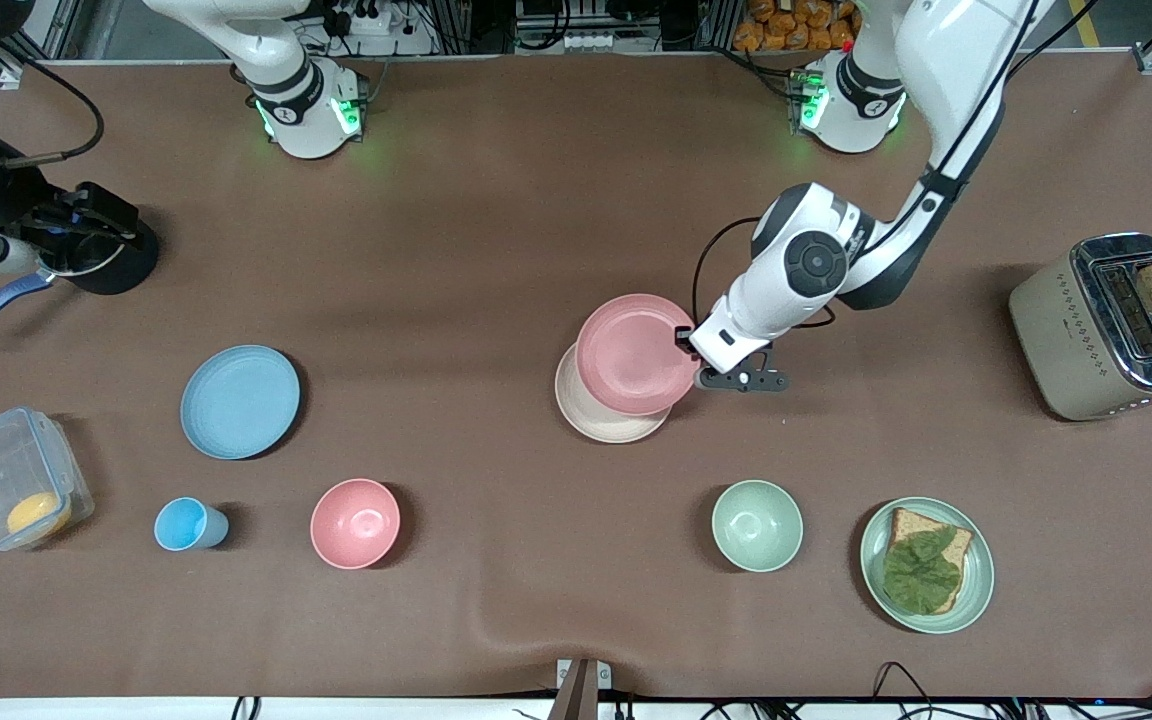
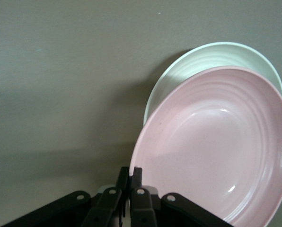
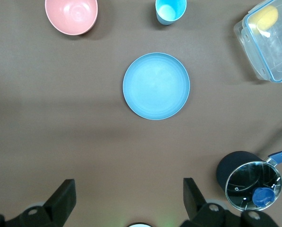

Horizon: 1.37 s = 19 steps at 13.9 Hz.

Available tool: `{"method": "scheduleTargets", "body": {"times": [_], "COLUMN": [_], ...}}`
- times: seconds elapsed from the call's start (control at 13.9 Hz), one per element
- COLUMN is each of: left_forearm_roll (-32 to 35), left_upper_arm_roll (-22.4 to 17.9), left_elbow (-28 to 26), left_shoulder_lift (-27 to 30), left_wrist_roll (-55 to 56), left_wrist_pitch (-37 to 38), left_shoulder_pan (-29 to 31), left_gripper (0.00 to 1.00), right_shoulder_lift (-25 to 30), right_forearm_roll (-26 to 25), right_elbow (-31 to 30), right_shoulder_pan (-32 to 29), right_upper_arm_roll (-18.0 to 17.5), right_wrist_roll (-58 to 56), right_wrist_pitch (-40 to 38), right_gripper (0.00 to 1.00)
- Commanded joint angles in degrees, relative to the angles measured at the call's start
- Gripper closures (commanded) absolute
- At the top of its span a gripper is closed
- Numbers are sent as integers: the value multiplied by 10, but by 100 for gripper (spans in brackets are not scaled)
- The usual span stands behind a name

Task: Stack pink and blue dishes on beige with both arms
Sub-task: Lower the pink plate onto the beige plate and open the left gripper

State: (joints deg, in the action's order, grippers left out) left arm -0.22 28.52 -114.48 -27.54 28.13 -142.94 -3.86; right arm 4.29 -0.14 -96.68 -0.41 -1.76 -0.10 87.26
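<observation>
**Pink over beige, not released; blue untouched**

Left gripper (image 1: 688,340) is clamped on the pink plate's (image 1: 636,353) rim, holding it over the beige plate (image 1: 596,415), offset toward the robots' bases. Whether it rests on the beige plate can't be told. Right gripper (image 3: 129,198) hangs with jaws spread wide, empty, above bare table beside the blue plate (image 1: 240,401), which lies at the right arm's end of the table.

Left to do: release pink, then stack blue.

Count: three task plates, one green plate with toast (image 1: 926,563), two bowls (pink (image 1: 355,523), green (image 1: 757,525)), one blue cup (image 1: 187,524).

Toaster (image 1: 1101,330), pink bowl (image 1: 355,523), blue cup (image 1: 188,524), green bowl (image 1: 757,525), saucepan (image 1: 96,255)
</observation>
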Motion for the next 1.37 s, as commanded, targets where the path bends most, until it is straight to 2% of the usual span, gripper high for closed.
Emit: {"method": "scheduleTargets", "body": {"times": [0.0,0.43,0.5,0.58,0.65,0.79,0.94,1.15,1.3], "left_forearm_roll": [8,9,9,9,11,12,17,25,25], "left_upper_arm_roll": [-2,-2,-2,-2,-3,-6,-17,-23,-18], "left_elbow": [9,16,19,23,28,43,54,115,160], "left_shoulder_lift": [-31,-66,-69,-74,-75,-67,-26,54,91], "left_wrist_roll": [8,8,8,8,4,5,1,-32,-106], "left_wrist_pitch": [-39,-77,-77,-76,-76,-67,-34,96,191], "left_shoulder_pan": [-6,-11,-11,-11,-10,-6,9,99,156], "left_gripper": [100,100,97,53,1,0,0,0,0], "right_shoulder_lift": [16,16,16,16,16,16,16,16,16], "right_forearm_roll": [7,7,7,7,7,7,7,7,7], "right_elbow": [-14,-16,-16,-18,-18,-18,-18,-18,-18], "right_shoulder_pan": [2,3,3,4,4,5,5,5,5], "right_upper_arm_roll": [1,1,1,1,1,1,1,1,1], "right_wrist_roll": [8,8,8,8,8,8,8,8,8], "right_wrist_pitch": [2,0,0,1,1,0,1,1,2], "right_gripper": [0,0,0,0,0,0,0,0,0]}}
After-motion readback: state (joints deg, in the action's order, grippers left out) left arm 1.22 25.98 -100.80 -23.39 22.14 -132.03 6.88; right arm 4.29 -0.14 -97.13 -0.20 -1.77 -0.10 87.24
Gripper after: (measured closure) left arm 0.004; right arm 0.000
